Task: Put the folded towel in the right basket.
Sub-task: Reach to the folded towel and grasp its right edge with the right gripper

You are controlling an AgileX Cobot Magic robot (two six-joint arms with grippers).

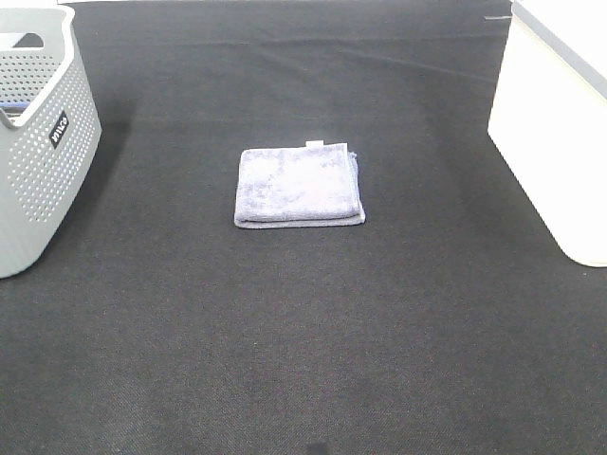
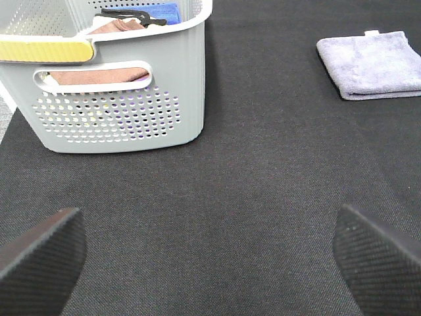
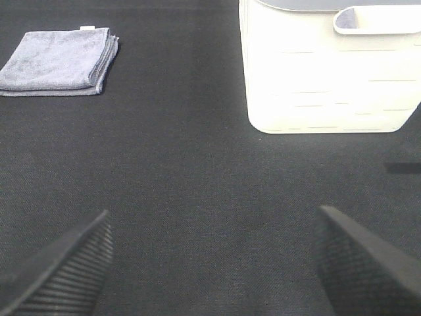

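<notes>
Black woven table cover (image 1: 303, 360) fills all views. White basket (image 1: 560, 123) at right edge, the target; rim only partly in frame. Grey perforated basket (image 1: 38, 161) at left edge, some cloths inside per left wrist view. Folded towel (image 1: 299, 187) lies flat mid-table between the baskets, well apart from both, small white tag on far edge. Left gripper (image 2: 210, 253) fingers spread wide, empty, high over bare cover. Right gripper (image 3: 217, 263) same: fingers apart, empty.

Towel judged light, soft, limp and grippy, not fragile. Stacked layers will likely sag or unfold if only the top one is caught. Best hold: pinch the full thickness at the right-hand edge, nearest the right arm.
</notes>
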